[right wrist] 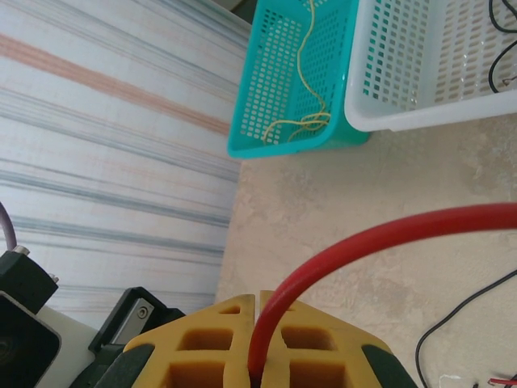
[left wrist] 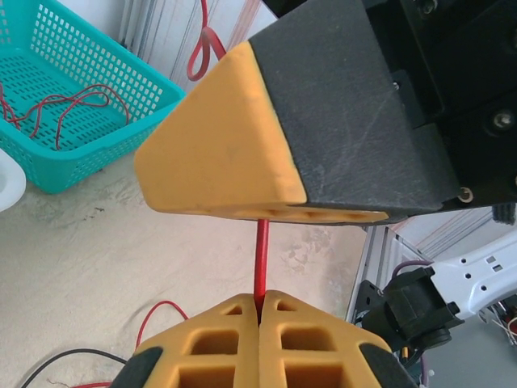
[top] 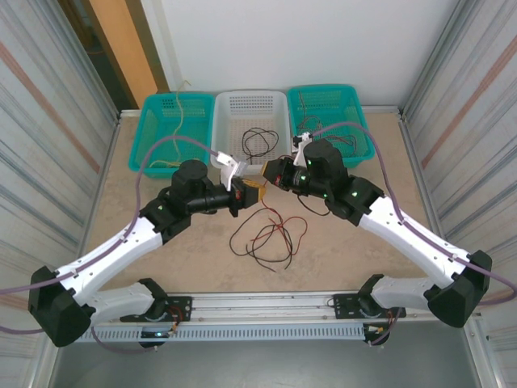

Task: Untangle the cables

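Both arms reach in from the near corners, left arm (top: 121,242) and right arm (top: 404,230), elbows bent, wrists angled toward each other in the middle. Left gripper (top: 254,193) has its jaws pinched tight on a red cable (left wrist: 262,259). Right gripper (top: 270,171) sits just beyond it, nearly tip to tip, and it's clamped on red cable too.

Striped corrugated panels (top: 40,121) are flanking a beige tabletop (top: 323,259); a white wall (top: 307,40) is standing behind, an orange door (top: 125,48) showing at its left.
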Robot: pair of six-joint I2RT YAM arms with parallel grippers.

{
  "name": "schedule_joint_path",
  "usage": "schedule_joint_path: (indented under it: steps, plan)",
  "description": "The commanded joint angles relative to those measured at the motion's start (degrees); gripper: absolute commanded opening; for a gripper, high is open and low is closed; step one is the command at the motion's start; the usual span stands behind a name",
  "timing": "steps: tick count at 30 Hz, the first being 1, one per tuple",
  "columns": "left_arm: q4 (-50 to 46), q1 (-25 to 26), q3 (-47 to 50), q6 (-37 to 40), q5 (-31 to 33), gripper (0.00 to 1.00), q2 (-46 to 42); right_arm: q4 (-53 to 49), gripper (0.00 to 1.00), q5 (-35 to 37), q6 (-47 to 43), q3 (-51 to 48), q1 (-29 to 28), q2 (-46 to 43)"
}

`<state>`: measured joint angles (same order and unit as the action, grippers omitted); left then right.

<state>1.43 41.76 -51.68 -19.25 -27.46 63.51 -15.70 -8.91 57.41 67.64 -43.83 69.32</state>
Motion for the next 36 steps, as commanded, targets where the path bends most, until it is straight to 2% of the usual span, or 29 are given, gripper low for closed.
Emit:
schedule_joint_path:
  steps: [1, 2, 4, 6, 11, 15, 20, 24, 29, 31, 33, 34, 36]
  plan:
    - [-0.59, 0.43, -0.37, 0.29, 1.07, 0.08, 0.58, 0.06, 0.00, 0.23, -2.64, 3.27, 1.66, -0.32]
    - [-0.54, 0.43, -0.28, 0.27, 1.18, 0.17, 0.65, 0.01, 0.00, 0.05, -2.78, 3.55, 1.99, -0.32]
    - [-0.60, 0.43, -0.09, -0.03, 1.65, 0.45, 1.00, 0.04, 0.00, -0.54, -3.32, 4.15, 2.89, -0.33]
    - [-1.40, 0.44, -0.17, -0.24, 2.72, 0.64, 1.03, -0.35, 0.00, -0.76, -4.15, 4.88, 3.59, -0.24]
    - [-2.78, 0.34, 0.54, 0.25, 5.68, 0.89, -0.62, -3.81, 0.00, -1.35, -7.65, 9.12, 7.78, 0.16]
    - [-9.28, -0.83, -0.14, 1.89, 10.33, 0.91, -3.24, -5.15, 0.00, -4.50, -9.84, 12.93, 14.90, 1.52]
    - [-18.33, -5.40, 0.04, 0.99, 13.26, 0.93, -5.18, -5.22, 0.00, -10.22, -12.20, 18.71, 24.60, 6.96]
    - [-19.03, -8.62, 3.57, -1.86, 12.30, 0.91, -6.94, -5.06, 0.00, -13.24, -14.27, 25.70, 30.60, 14.11]
    - [-18.31, -10.15, 6.54, -3.12, 12.34, 0.89, -7.10, -6.30, 0.00, -15.98, -13.96, 35.33, 36.56, 25.56]
    - [-18.39, -10.42, 7.03, -3.50, 12.05, 0.87, -6.37, -6.88, 0.00, -17.36, -13.27, 38.37, 38.27, 30.50]
    - [-18.50, -10.53, 7.27, -3.77, 11.50, 0.80, -5.24, -6.80, 0.00, -19.49, -12.23, 41.26, 39.66, 35.33]
    - [-19.09, -10.56, 7.14, -4.01, 11.40, 0.77, -4.36, -7.12, 0.05, -19.83, -11.62, 42.30, 40.25, 37.59]
    - [-21.04, -10.73, 6.36, -4.36, 11.53, 0.74, -2.16, -7.78, 0.23, -19.98, -10.86, 43.29, 41.18, 40.87]
